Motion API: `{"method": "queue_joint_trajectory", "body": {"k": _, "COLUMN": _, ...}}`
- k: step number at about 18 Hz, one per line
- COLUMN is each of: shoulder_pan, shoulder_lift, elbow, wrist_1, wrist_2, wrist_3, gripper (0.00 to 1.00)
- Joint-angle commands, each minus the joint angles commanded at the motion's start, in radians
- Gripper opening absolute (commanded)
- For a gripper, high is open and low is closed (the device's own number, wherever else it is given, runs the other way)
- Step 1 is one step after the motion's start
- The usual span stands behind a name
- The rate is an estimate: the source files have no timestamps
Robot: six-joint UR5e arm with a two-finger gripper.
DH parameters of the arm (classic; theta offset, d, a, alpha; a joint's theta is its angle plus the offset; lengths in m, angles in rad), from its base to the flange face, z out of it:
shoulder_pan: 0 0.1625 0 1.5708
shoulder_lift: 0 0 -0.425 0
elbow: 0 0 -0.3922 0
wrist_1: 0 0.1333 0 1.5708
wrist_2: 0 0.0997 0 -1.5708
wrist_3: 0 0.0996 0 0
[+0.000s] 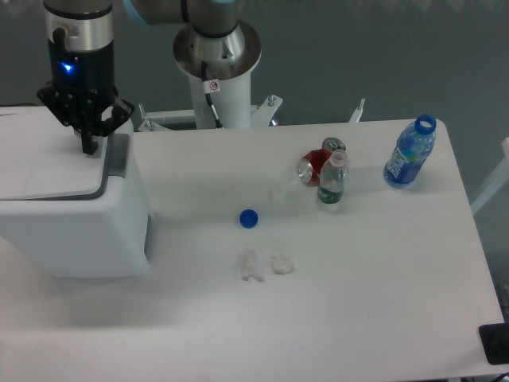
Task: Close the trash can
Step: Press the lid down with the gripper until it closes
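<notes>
Sitting at the left end of the counter (366, 318), filling most of that side: the trash can (79, 231), a big white boxy bin with rounded corners. Lying flat or very nearly flat on top, the lid (44, 163), with its grey tab (118, 155) at the right edge. Hanging right over that edge, fingertips pointing down: the hand (90, 146), fingers drawn together into one narrow tip, gripping nothing, and looking to be touching or just above the lid, though not telling which from this angle. Judging the handling: stiff, smooth plastic, light for its bulk, the lid pivoting on a hinge and needing pushing rather than grasping. Pressing downward on the flat lid near the tab seeming the best spot, being farthest from the hinge; pushing sideways risking sliding the whole light bin. Standing well apart on the right, bottles (332, 180) and a blue cap (249, 217).
</notes>
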Motion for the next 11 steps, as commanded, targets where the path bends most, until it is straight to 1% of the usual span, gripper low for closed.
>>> {"method": "queue_joint_trajectory", "body": {"k": 11, "shoulder_pan": 0.0, "shoulder_lift": -0.006, "elbow": -0.014, "wrist_1": 0.002, "wrist_2": 0.0, "wrist_3": 0.0, "gripper": 0.0}}
